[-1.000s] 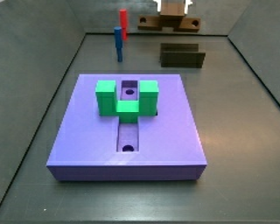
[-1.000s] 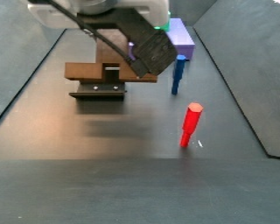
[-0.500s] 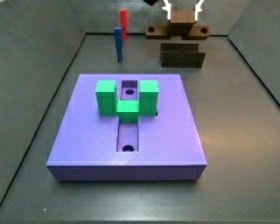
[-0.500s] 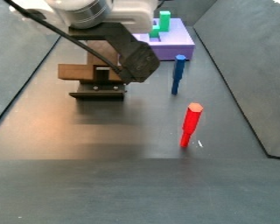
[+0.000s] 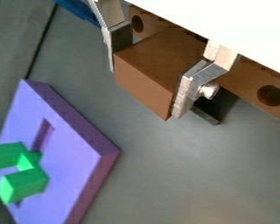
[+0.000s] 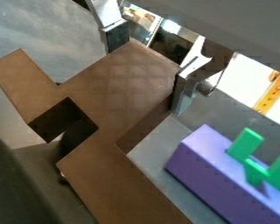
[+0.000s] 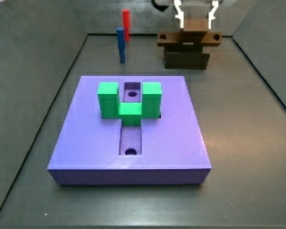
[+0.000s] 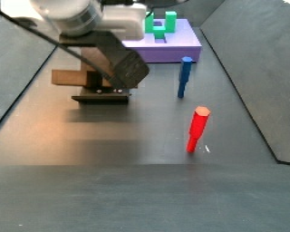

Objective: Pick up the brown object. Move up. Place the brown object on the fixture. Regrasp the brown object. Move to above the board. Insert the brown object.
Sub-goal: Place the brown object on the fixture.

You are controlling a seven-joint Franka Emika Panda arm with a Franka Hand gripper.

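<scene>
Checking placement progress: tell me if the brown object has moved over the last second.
Yes. The brown object, in the pincer, has come down toward the fixture; earlier it hung well above it.

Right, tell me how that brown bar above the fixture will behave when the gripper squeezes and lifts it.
The brown bar looks like a solid, flat-faced block, so it probably stays stiff. The gripper straddles it with fingers on flat sides, which should resist rolling. It overhangs the fixture, so an off-centre grip might let it tilt.
</scene>
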